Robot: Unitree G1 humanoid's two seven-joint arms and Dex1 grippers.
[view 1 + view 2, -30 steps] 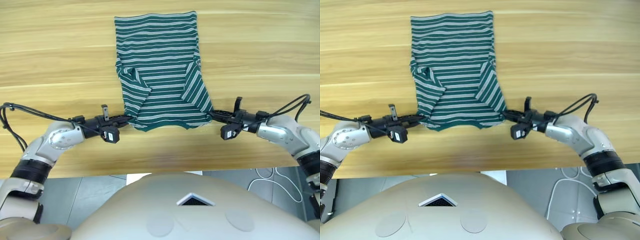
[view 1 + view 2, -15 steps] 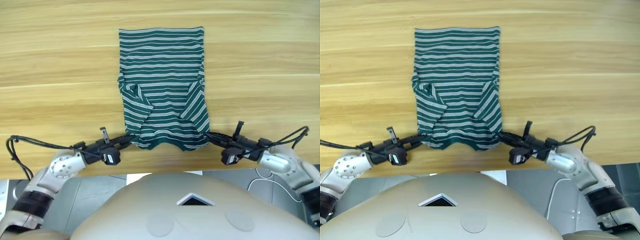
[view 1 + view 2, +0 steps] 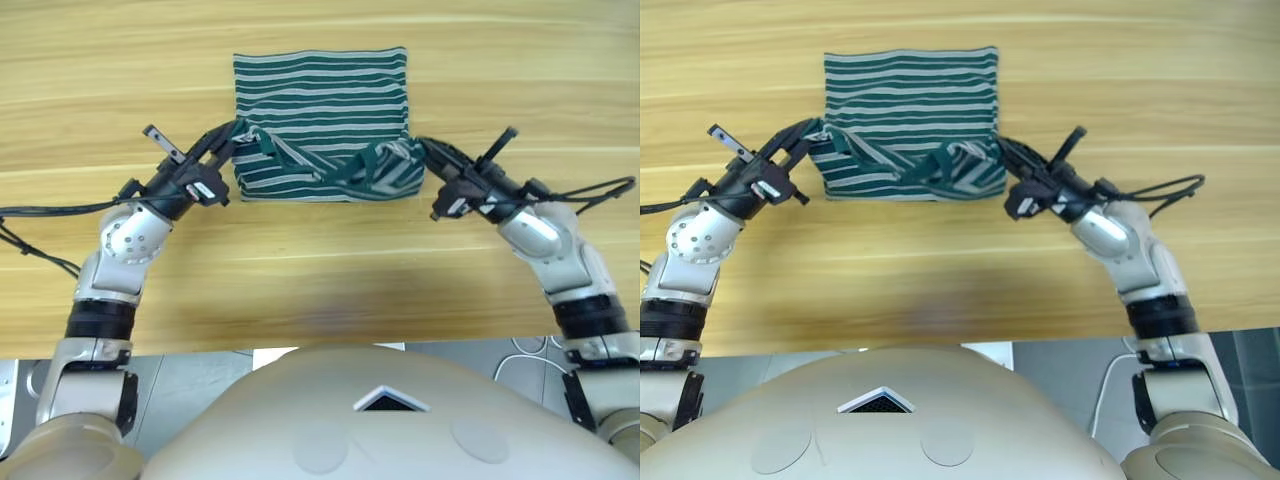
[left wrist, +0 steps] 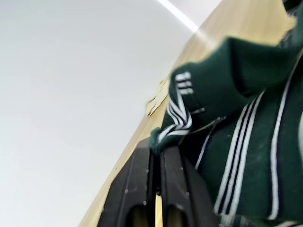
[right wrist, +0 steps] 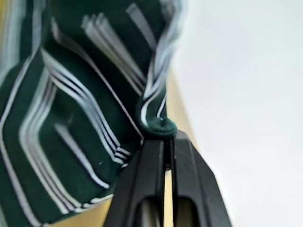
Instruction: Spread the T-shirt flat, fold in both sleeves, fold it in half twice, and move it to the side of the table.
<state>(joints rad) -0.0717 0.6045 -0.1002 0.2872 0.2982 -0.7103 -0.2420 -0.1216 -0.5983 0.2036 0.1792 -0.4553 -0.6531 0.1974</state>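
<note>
The green-and-white striped T-shirt (image 3: 320, 95) lies on the wooden table (image 3: 320, 260), its near part lifted and carried over the far part. My left gripper (image 3: 236, 127) is shut on the shirt's near left corner. My right gripper (image 3: 421, 146) is shut on the near right corner. Both hold the hem just above the cloth, which sags between them. In the left wrist view the black fingers (image 4: 142, 184) pinch a fold of the T-shirt (image 4: 246, 109). In the right wrist view the fingers (image 5: 182, 175) clamp a rolled edge of the T-shirt (image 5: 85, 109).
Bare wood lies to the left, to the right and on the near side of the shirt. The table's near edge (image 3: 300, 345) runs just ahead of my body. Black cables (image 3: 50, 212) trail from both forearms.
Both grippers have lifted the shirt's near collar end and carried it away from me, toward the far edge. The flat part of the shirt now looks half as long.
</note>
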